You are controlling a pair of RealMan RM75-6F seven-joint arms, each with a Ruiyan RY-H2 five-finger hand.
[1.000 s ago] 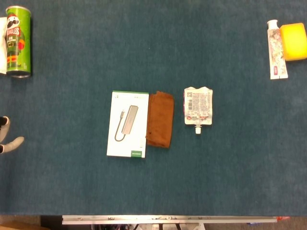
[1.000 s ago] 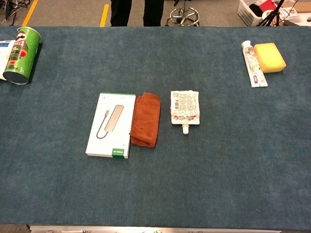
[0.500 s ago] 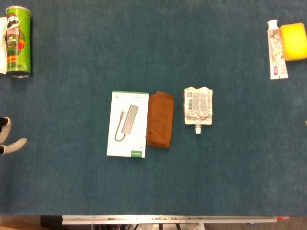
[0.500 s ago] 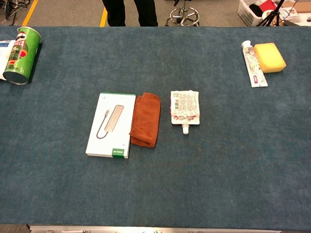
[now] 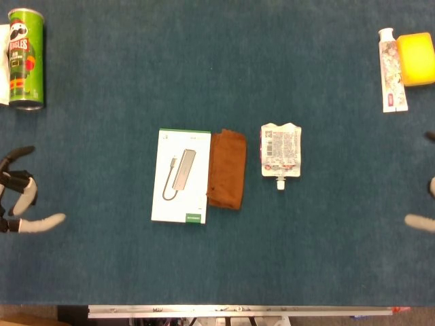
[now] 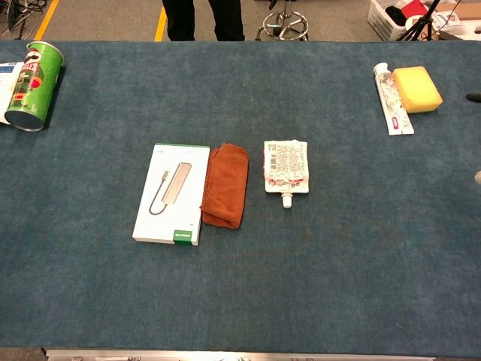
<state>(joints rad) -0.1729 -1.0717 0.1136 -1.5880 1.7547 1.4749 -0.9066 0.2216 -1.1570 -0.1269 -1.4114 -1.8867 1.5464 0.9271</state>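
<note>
My left hand [image 5: 20, 197] shows at the left edge of the head view, fingers spread, holding nothing. Only fingertips of my right hand [image 5: 423, 221] show at the right edge, apart and empty; a tip of the right hand [image 6: 473, 98] also edges into the chest view. In the middle of the table lie a white box with a USB hub picture [image 5: 180, 176] [image 6: 172, 193], a folded brown cloth [image 5: 227, 169] [image 6: 226, 185] touching its right side, and a white spouted pouch [image 5: 280, 151] [image 6: 285, 167]. Both hands are well away from these.
A green Pringles can [image 5: 25, 58] [image 6: 31, 86] lies at the far left with a white paper beside it. A toothpaste tube [image 5: 391, 70] [image 6: 391, 107] and yellow sponge [image 5: 415, 58] [image 6: 416, 89] sit at the far right. Blue felt [image 5: 217, 258] covers the table. A person's legs [image 6: 201, 16] stand beyond the far edge.
My left hand has moved further in from the left edge with fingers spreading. Fingertips of my right hand have come into view at the right edge.
</note>
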